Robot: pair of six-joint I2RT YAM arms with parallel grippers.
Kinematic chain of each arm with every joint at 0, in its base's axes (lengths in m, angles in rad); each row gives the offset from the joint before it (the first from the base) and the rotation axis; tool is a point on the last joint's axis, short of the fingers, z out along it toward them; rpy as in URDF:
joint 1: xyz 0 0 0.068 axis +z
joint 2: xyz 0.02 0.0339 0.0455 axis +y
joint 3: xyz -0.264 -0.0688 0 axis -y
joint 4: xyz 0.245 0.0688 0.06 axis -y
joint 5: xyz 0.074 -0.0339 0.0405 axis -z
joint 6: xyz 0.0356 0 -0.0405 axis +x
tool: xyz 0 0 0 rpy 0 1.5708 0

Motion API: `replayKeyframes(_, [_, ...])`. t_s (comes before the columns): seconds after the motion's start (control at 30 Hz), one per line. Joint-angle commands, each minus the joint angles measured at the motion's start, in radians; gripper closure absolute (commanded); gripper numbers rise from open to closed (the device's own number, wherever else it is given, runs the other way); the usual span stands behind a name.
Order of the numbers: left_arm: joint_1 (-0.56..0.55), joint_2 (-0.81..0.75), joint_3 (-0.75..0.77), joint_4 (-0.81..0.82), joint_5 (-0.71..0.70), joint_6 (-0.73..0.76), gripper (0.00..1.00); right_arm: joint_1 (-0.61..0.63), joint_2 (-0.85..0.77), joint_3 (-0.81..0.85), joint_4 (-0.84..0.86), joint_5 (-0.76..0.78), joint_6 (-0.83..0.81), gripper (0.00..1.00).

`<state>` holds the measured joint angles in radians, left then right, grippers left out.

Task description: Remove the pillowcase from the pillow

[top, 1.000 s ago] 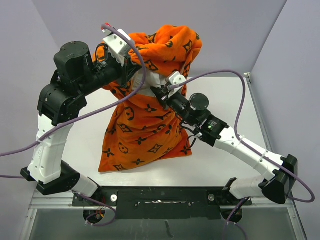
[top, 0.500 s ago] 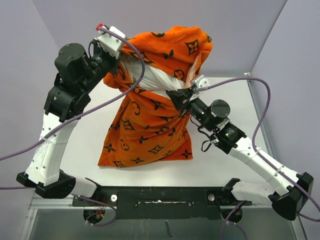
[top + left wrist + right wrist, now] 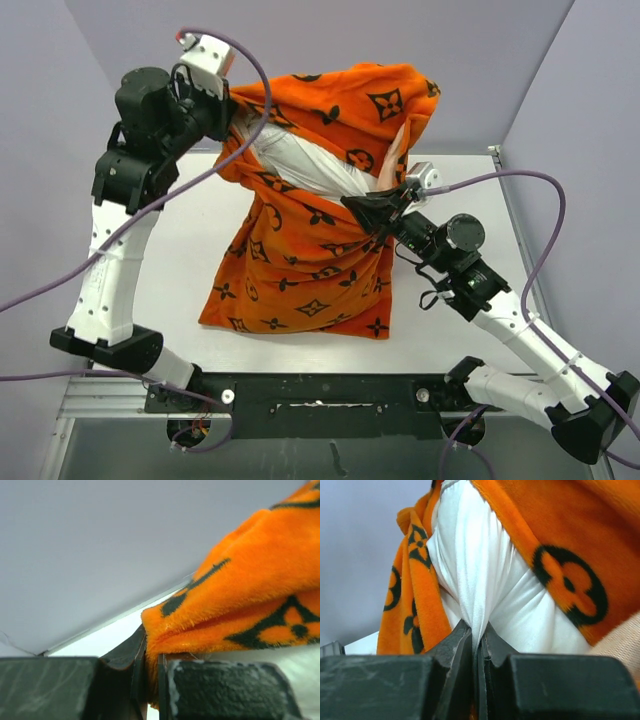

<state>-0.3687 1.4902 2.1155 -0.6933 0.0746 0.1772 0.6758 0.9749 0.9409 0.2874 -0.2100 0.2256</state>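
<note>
Left gripper (image 3: 151, 670), raised high at the far left, has its jaws pinched tight on the open hem of the bright-orange plush pillowcase (image 3: 300, 270) with black motifs, evidently to hold the mouth up and apart. Right gripper (image 3: 477, 647) is likewise clamped, but on a fold of the plain off-white pillow (image 3: 305, 162) exposed in that opening, apparently to draw the cushion out. The pillow sits mostly inside the cover, whose lower end rests on the white table (image 3: 170, 270); removal is judged barely begun.
</note>
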Motion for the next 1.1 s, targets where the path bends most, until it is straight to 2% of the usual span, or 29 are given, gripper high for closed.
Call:
replayKeyframes(0.0, [0.240, 0.086, 0.189, 0.088, -0.214, -0.122, 1.00, -0.063, -0.083, -0.037, -0.045, -0.116, 0.083, 1.00])
replayKeyframes(0.1, [0.297, 0.154, 0.247, -0.044, -0.075, -0.170, 1.00, -0.071, -0.088, -0.030, -0.033, -0.164, 0.110, 1.00])
replayKeyframes(0.27, [0.290, 0.283, 0.313, -0.411, 0.349, -0.241, 1.00, -0.071, -0.052, -0.019, 0.025, -0.240, 0.168, 1.00])
replayKeyframes(0.33, [0.283, 0.325, 0.314, -0.504, 0.558, -0.251, 1.00, -0.070, -0.033, -0.018, 0.057, -0.267, 0.191, 1.00])
replayKeyframes(0.4, [0.257, 0.343, 0.289, -0.557, 0.673, -0.262, 1.00, -0.070, -0.015, -0.017, 0.093, -0.278, 0.213, 1.00])
replayKeyframes(0.5, [0.145, 0.285, 0.170, -0.535, 0.719, -0.217, 0.99, -0.070, 0.035, -0.002, 0.166, -0.306, 0.253, 1.00])
replayKeyframes(0.6, [0.027, 0.173, -0.025, -0.393, 0.677, -0.206, 0.97, -0.069, 0.111, 0.040, 0.251, -0.352, 0.316, 1.00])
replayKeyframes(0.7, [-0.020, 0.067, -0.172, -0.205, 0.676, -0.279, 0.95, -0.037, 0.198, 0.119, 0.332, -0.408, 0.370, 1.00])
replayKeyframes(0.73, [-0.019, 0.049, -0.186, -0.155, 0.691, -0.304, 0.89, -0.011, 0.222, 0.155, 0.323, -0.412, 0.359, 1.00])
replayKeyframes(0.77, [-0.019, 0.038, -0.177, -0.126, 0.703, -0.312, 0.76, 0.027, 0.253, 0.196, 0.295, -0.413, 0.331, 1.00])
replayKeyframes(0.8, [-0.017, 0.039, -0.147, -0.116, 0.709, -0.310, 0.58, 0.064, 0.275, 0.240, 0.256, -0.417, 0.294, 1.00])
replayKeyframes(0.87, [0.000, 0.053, -0.063, -0.113, 0.691, -0.305, 0.40, 0.117, 0.315, 0.318, 0.179, -0.429, 0.232, 1.00])
replayKeyframes(0.9, [0.019, 0.060, -0.017, -0.109, 0.674, -0.303, 0.23, 0.125, 0.325, 0.339, 0.166, -0.435, 0.225, 1.00])
replayKeyframes(0.93, [0.045, 0.067, 0.031, -0.104, 0.664, -0.300, 0.10, 0.124, 0.327, 0.346, 0.165, -0.440, 0.231, 1.00])
replayKeyframes(0.97, [0.079, 0.077, 0.086, -0.102, 0.657, -0.295, 0.04, 0.119, 0.323, 0.342, 0.165, -0.438, 0.233, 1.00])
replayKeyframes(1.07, [0.239, 0.114, 0.251, -0.089, 0.702, -0.307, 0.02, 0.079, 0.294, 0.304, 0.161, -0.425, 0.244, 1.00])
